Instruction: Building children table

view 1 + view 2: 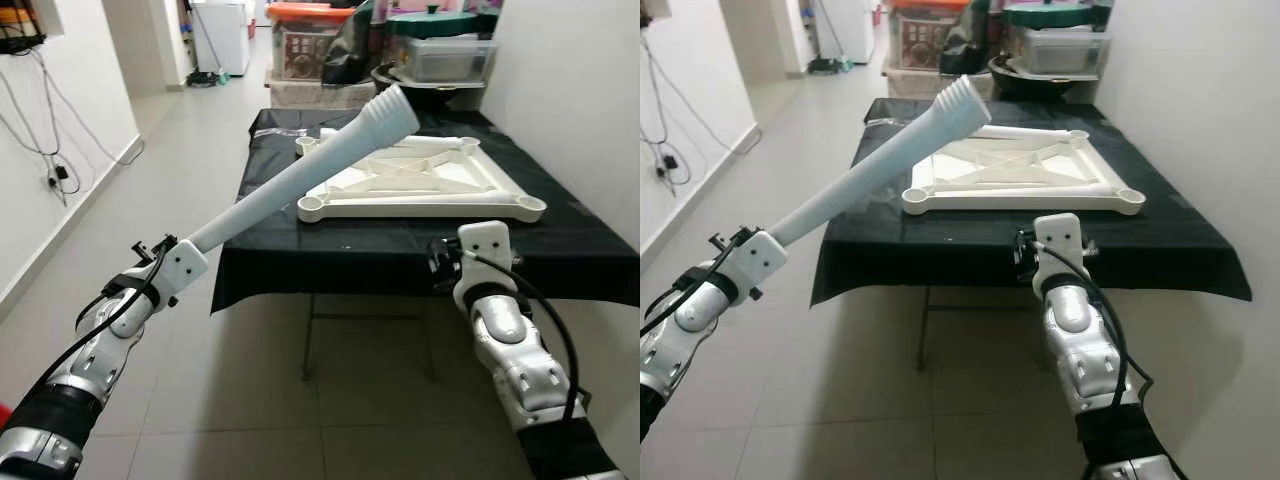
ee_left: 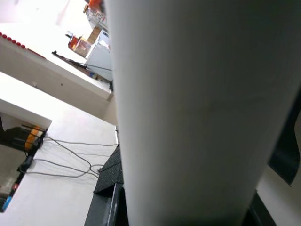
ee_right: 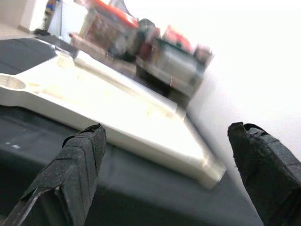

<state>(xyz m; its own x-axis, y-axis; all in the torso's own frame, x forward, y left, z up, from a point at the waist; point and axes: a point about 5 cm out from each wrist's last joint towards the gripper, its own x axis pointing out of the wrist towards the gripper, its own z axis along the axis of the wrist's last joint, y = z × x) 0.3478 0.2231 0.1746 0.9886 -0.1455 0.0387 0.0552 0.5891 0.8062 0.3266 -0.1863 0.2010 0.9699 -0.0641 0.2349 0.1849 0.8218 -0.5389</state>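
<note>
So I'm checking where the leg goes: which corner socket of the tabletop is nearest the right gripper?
The near right socket of the upturned white tabletop, at the table's front edge just beyond the open right gripper. The near left socket lies farther across.

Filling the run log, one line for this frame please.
left gripper: shut on table leg, raised off the table's near left corner | right gripper: open, at table edge | leg not yet fitted

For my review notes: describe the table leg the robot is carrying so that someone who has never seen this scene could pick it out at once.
Start at the black-draped table, where the white tabletop frame lies upside down. The table leg is the long white tapered tube slanting up over the table's near left corner from the left gripper. Unlike the flat frame, it is in the air and ends in a ribbed, flared tip.
</note>
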